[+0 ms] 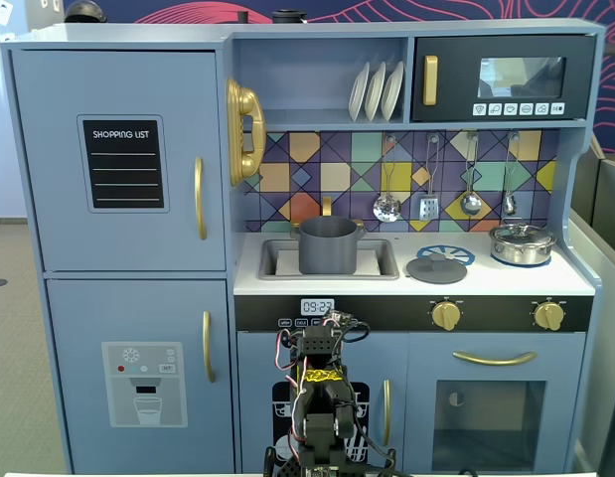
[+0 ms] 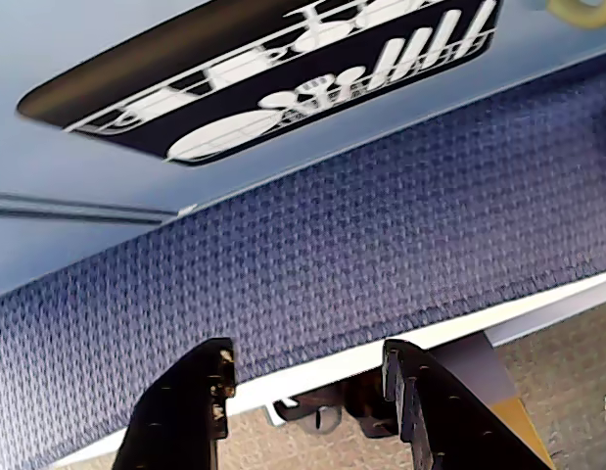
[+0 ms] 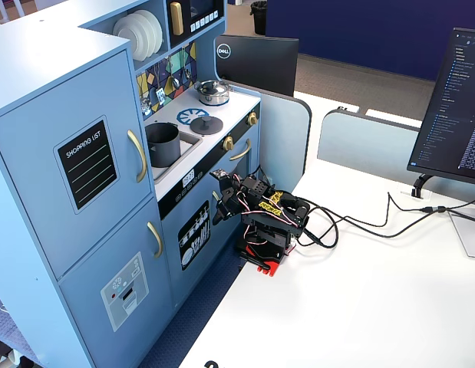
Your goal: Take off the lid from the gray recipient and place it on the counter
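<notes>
The gray recipient (image 1: 329, 245) stands uncovered in the inset sink of the counter (image 1: 506, 280). The lid (image 1: 436, 268), a dark gray disc with a small knob, lies flat on the counter to the pot's right, overlapping the front of the blue burner circle. In the other fixed view the pot (image 3: 162, 143) and lid (image 3: 189, 124) show too. My gripper (image 2: 307, 377) is open and empty, low in front of the dishwasher door, a little below the counter. In a fixed view it (image 3: 222, 207) points at the kitchen front.
A shiny silver pot (image 1: 522, 242) with its lid stands at the counter's right end. The folded arm (image 1: 322, 397) sits on a white desk (image 3: 360, 307). The dishwasher door print (image 2: 273, 78) and blue carpet (image 2: 332, 245) are close ahead. Cables (image 3: 360, 222) run right.
</notes>
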Robot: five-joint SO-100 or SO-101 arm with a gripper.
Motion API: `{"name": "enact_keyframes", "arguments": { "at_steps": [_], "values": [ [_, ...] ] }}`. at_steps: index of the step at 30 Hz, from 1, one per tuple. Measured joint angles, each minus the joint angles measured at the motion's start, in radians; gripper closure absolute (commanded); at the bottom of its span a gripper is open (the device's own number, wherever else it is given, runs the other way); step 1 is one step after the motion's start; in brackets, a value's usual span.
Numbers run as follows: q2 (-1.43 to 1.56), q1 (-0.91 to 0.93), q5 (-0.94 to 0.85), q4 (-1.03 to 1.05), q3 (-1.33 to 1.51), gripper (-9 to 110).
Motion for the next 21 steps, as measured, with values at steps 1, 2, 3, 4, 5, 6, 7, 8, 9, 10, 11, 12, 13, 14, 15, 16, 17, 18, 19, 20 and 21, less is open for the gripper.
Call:
{"name": "enact_keyframes", "arguments": {
  "at_steps": [1, 2, 3, 4, 5, 6, 7, 8, 9, 10, 11, 12, 13, 14, 15, 16, 17, 18, 19, 20, 21],
  "values": [
    [0.000, 0.006, 0.000, 0.000, 0.000, 90],
    [0.000, 0.008, 0.000, 0.000, 0.000, 90],
    [0.000, 0.008, 0.000, 0.000, 0.000, 90],
    [0.000, 0.005, 0.000, 0.000, 0.000, 90],
    [0.000, 0.003, 0.000, 0.000, 0.000, 90],
    [0.000, 0.003, 0.000, 0.000, 0.000, 90],
    [0.000, 0.003, 0.000, 0.000, 0.000, 90],
    [0.000, 0.003, 0.000, 0.000, 0.000, 90],
    [0.000, 0.005, 0.000, 0.000, 0.000, 90],
    [0.000, 0.009, 0.000, 0.000, 0.000, 90],
    [0.000, 0.012, 0.000, 0.000, 0.000, 90],
    [0.000, 0.012, 0.000, 0.000, 0.000, 90],
    [0.000, 0.012, 0.000, 0.000, 0.000, 90],
    [0.000, 0.012, 0.000, 0.000, 0.000, 90],
    [0.000, 0.012, 0.000, 0.000, 0.000, 90],
    [0.000, 0.012, 0.000, 0.000, 0.000, 90],
    [0.000, 0.012, 0.000, 0.000, 0.000, 90],
    [0.000, 0.012, 0.000, 0.000, 0.000, 90],
    [0.000, 0.012, 0.000, 0.000, 0.000, 90],
    [0.000, 0.012, 0.000, 0.000, 0.000, 90],
    [0.000, 0.012, 0.000, 0.000, 0.000, 90]
  ]
}}
